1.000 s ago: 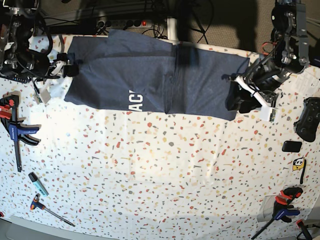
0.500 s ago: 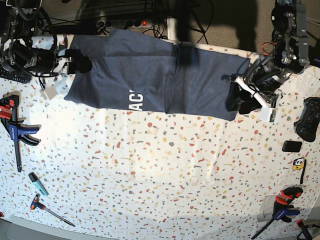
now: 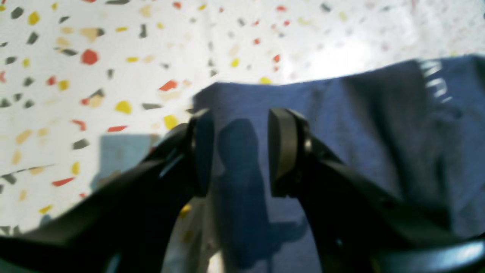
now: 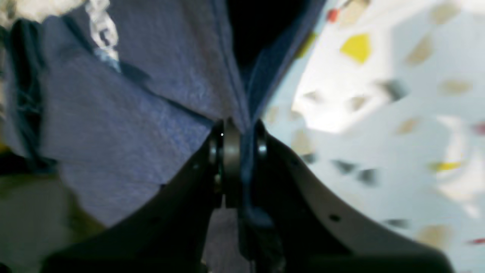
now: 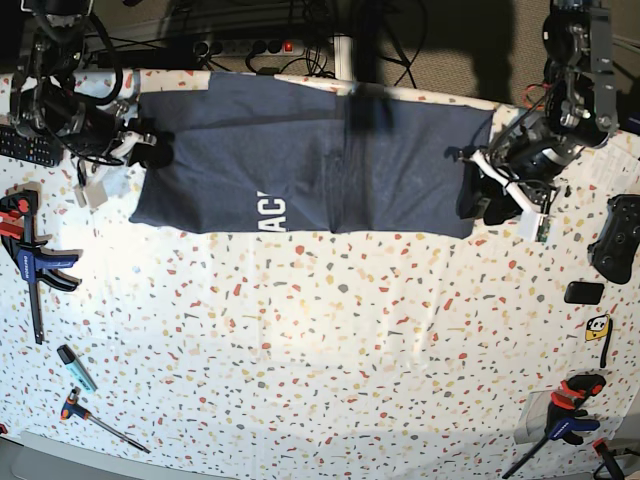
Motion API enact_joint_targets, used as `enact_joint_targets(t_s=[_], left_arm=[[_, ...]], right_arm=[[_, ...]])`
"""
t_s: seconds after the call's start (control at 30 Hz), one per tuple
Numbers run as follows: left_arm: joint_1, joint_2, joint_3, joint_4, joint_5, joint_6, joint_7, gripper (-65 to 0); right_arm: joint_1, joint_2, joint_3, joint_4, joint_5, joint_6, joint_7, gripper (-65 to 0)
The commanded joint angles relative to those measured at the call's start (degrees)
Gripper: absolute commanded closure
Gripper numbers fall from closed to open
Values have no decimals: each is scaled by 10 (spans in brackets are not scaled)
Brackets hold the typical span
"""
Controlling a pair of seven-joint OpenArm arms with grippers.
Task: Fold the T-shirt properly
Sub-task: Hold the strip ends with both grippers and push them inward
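The dark navy T-shirt (image 5: 300, 150) lies spread across the far side of the table, with white lettering (image 5: 268, 210) near its front edge. My right gripper (image 5: 152, 150) is at the shirt's left edge. In the right wrist view the gripper (image 4: 242, 151) is shut on a pinched fold of the blue cloth (image 4: 132, 113). My left gripper (image 5: 475, 195) is at the shirt's right edge. In the left wrist view the gripper (image 3: 240, 151) stands open, with the cloth (image 3: 360, 132) lying between and under its fingers near a corner.
Blue and orange clamps (image 5: 30, 255), a marker (image 5: 75, 367) and a screwdriver (image 5: 95, 418) lie at the left. A game controller (image 5: 618, 238), a small black object (image 5: 583, 292) and another clamp (image 5: 565, 420) lie at the right. A power strip (image 5: 250, 45) and cables run behind the table.
My right gripper has closed on the shirt's left edge. The shirt's far left part has come forward and now lies flatter. The left gripper has stayed open at the right edge.
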State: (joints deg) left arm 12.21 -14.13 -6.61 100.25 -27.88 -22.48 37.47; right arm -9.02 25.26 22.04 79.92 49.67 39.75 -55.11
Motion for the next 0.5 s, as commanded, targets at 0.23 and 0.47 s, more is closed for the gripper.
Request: enact_joint_targets(t_s=[0.23, 0.47], left_arm=[[-6, -3, -1, -34, -6, -2, -14, -232], [-8, -3, -1, -175, 9, -4, -94, -232]], right_arm=[[46, 54, 5, 10, -10, 3, 9, 0], [44, 12, 4, 98, 81, 3, -68, 0]])
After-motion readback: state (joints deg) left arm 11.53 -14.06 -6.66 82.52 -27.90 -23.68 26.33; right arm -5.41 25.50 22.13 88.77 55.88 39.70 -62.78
